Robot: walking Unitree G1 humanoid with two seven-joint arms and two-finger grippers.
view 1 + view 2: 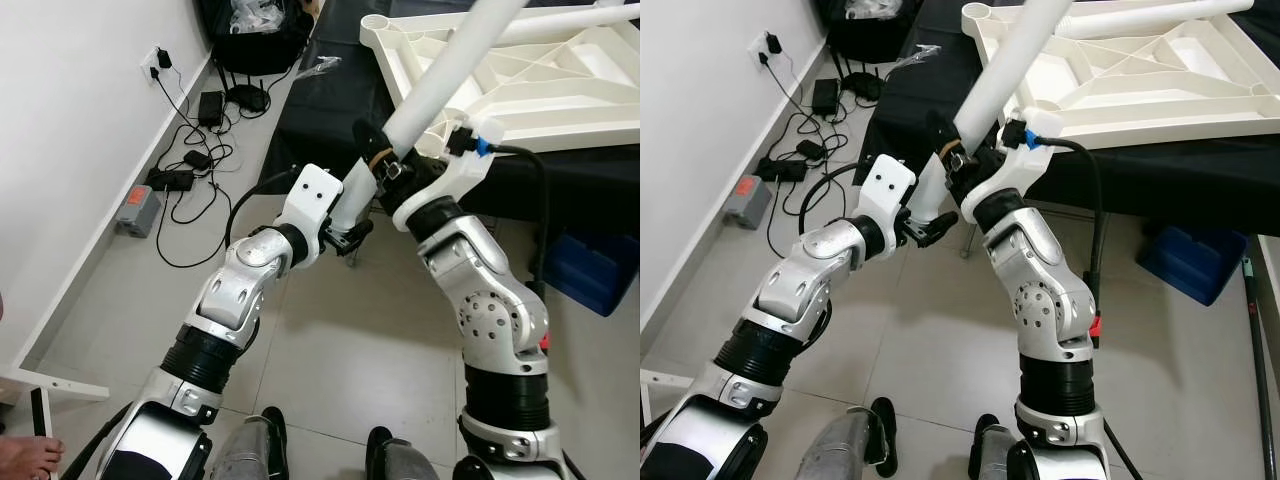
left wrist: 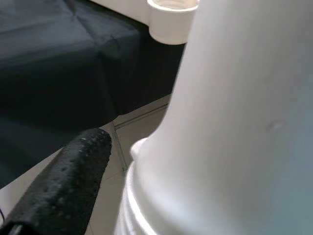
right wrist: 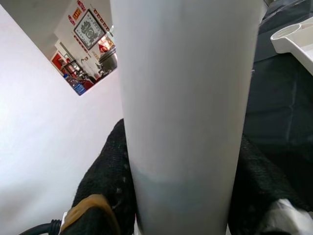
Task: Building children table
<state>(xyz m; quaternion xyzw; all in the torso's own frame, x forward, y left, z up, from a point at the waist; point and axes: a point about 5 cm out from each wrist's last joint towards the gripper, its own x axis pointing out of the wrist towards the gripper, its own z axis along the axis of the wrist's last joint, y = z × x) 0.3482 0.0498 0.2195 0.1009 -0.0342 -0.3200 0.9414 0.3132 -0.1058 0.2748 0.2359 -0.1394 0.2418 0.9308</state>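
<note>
Tiled floor (image 1: 340, 360) with a white wall on the robot's left, cables and chargers (image 1: 190, 170) along the skirting, grey box (image 1: 137, 210) beside them. Black-draped table (image 1: 1160, 180) ahead carries the upside-down white tabletop (image 1: 520, 80), ribbed underside up, one round leg socket (image 1: 377, 22) at its far left corner. Long white table leg (image 1: 450, 70) slants up across the tabletop, its top end cut off by the frame edge. Right gripper (image 1: 385, 150) is clamped on the leg's lower part; right wrist view has black fingers (image 3: 105, 181) pressed on both sides of the tube. Left gripper (image 1: 350, 232) sits at the bottom end of the same leg, just below the right one; left wrist view gives one black finger (image 2: 68, 181) beside the leg's ringed end with a thin gap, the other finger hidden behind the tube, so grip there cannot be told. Leg's bottom tip is partly hidden by the left gripper. Blue bin (image 1: 590, 268) under the table on the right, black bag (image 1: 255, 35) by the wall far left. Open floor between the arms and the table edge; a person's foot (image 1: 25, 458) at the lower left corner.
</note>
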